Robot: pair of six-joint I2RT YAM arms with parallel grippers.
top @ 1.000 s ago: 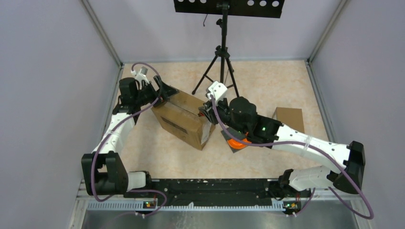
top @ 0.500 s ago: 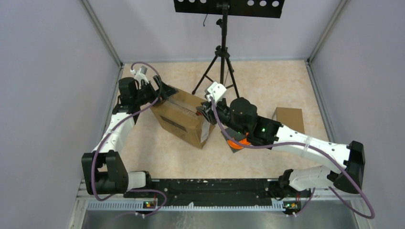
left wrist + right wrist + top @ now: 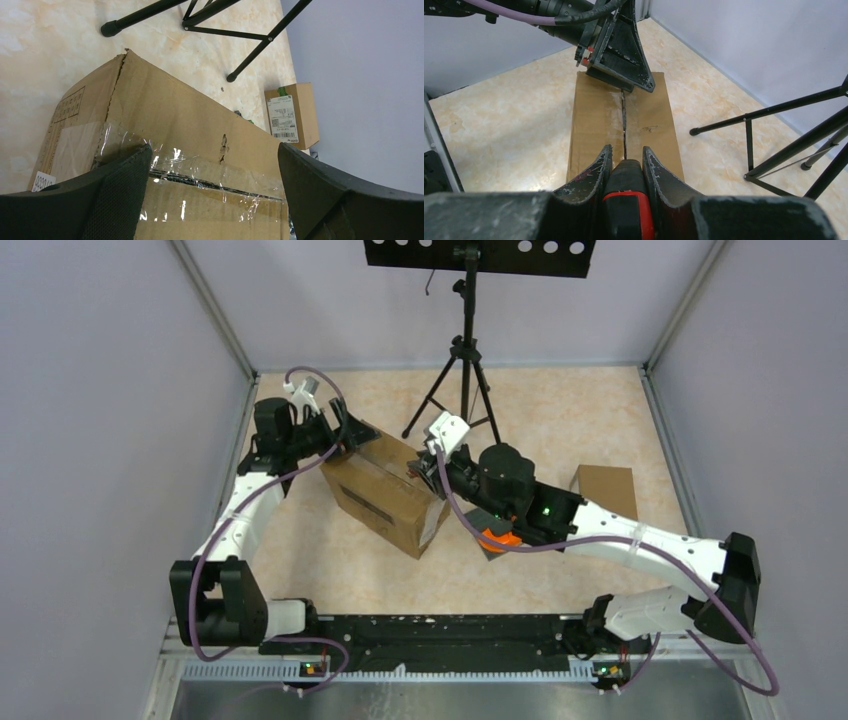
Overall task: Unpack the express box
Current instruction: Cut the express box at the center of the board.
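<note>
Express box (image 3: 383, 490), brown cardboard, is laid on the desk (image 3: 570, 410) at about 9 o'clock from the desk centre and turned skew to the desk edges. The top flaps are seen shut. Clear tape (image 3: 200, 172), wrinkled and shiny, is stretched along the centre seam. Printed marks are seen on the side wall that faces the arm bases.

Left gripper (image 3: 345, 436) is placed at 10 o'clock of the box centre, over the far end of the top face. It is released, with the jaws spread wide and the taped seam running across from one finger (image 3: 117, 192) to the other in the left wrist view. Whether the fingers touch the cardboard cannot be told.

Right gripper (image 3: 625, 152) is placed at 2 o'clock of the box centre, at the opposite end of the seam. It is clenched on a black-and-red tool (image 3: 626, 192), which is lined up with the seam. The tool's front end is seen at the near end of the seam. No blade can be made out, and contact with the tape cannot be told.

A small cardboard box (image 3: 606, 490) with a white label is set at 3 o'clock of the express box, well apart. A black tripod (image 3: 462, 370) is stood at 12 o'clock on the desk, with one foot near the express box. An orange object (image 3: 497, 538) is partly hidden under the right arm, at 4 o'clock of the express box. Its kind cannot be told.
</note>
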